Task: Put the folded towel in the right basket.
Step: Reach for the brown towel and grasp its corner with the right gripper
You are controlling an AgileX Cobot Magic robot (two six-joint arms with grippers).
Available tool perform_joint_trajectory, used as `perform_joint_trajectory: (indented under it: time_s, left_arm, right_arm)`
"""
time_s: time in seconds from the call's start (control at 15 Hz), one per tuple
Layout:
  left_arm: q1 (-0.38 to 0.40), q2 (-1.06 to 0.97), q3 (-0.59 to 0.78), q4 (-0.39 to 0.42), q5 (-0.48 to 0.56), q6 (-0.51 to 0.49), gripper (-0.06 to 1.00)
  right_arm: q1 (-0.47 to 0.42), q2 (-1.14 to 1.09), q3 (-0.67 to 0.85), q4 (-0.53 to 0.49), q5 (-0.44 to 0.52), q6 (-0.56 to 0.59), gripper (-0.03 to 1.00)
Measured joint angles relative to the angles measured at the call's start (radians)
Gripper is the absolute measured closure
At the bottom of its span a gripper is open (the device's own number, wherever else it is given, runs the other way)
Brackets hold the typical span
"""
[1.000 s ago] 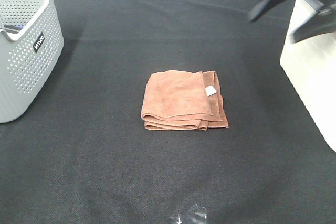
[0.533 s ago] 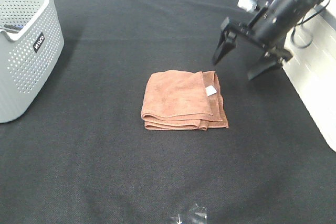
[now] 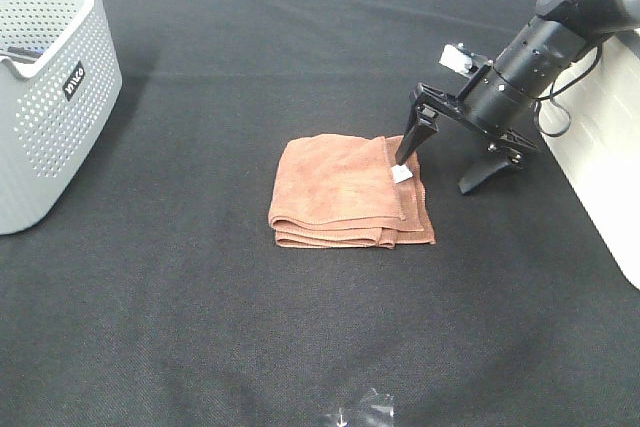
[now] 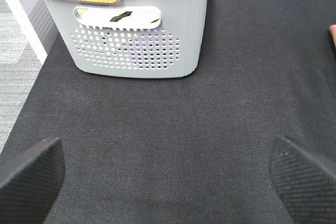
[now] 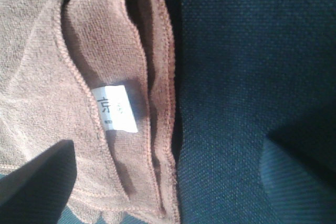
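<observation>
Rust-brown and soft, the folded square microfibre towel (image 3: 350, 192) lies flat near the middle of the black fabric-covered tabletop (image 3: 250, 327), its layered edges facing the near side. A small white sewn-in label (image 3: 401, 174) sits close to its right edge; the right wrist view shows this label (image 5: 116, 107) on the towel (image 5: 79, 77), beside a hemmed fold. The black right gripper (image 3: 437, 173) hangs low at that edge with its fingers spread wide: one fingertip (image 3: 405, 157) is over the towel just beside the label, the other (image 3: 472, 185) over bare cloth to the right. Whether either tip touches cannot be told. To the right, the smooth white basket (image 3: 600, 167) stands at the table's edge, apart from the towel. Far to the left stands the grey perforated plastic basket (image 3: 50, 97). The left gripper (image 4: 168, 182) is over bare tabletop, facing the grey basket (image 4: 136, 40), its fingers (image 4: 29, 177) wide apart and holding nothing.
</observation>
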State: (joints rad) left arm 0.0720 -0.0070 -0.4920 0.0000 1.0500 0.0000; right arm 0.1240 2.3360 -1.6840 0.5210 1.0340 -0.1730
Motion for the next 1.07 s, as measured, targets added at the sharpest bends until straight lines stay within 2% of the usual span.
perform_joint_trajectory:
  time_s: [0.47, 0.6, 0.87, 0.93, 1.07]
  left_arm:
    - [0.0, 0.0, 0.0, 0.0, 0.0, 0.0, -0.05]
    - [0.0, 0.0, 0.0, 0.0, 0.0, 0.0, -0.05]
    - [0.0, 0.0, 0.0, 0.0, 0.0, 0.0, -0.05]
    - [0.0, 0.0, 0.0, 0.0, 0.0, 0.0, -0.05]
    - [0.0, 0.0, 0.0, 0.0, 0.0, 0.0, -0.05]
  right_arm:
    - [0.013, 0.021, -0.01, 0.023, -0.008, 0.001, 0.05]
    - [0.077, 0.045, -0.023, 0.057, -0.058, 0.001, 0.05]
    - [0.231, 0.063, -0.025, 0.209, -0.209, 0.0, 0.07]
    - [0.274, 0.066, -0.025, 0.223, -0.25, -0.001, 0.12]
    - [0.301, 0.073, -0.025, 0.232, -0.281, -0.002, 0.24]
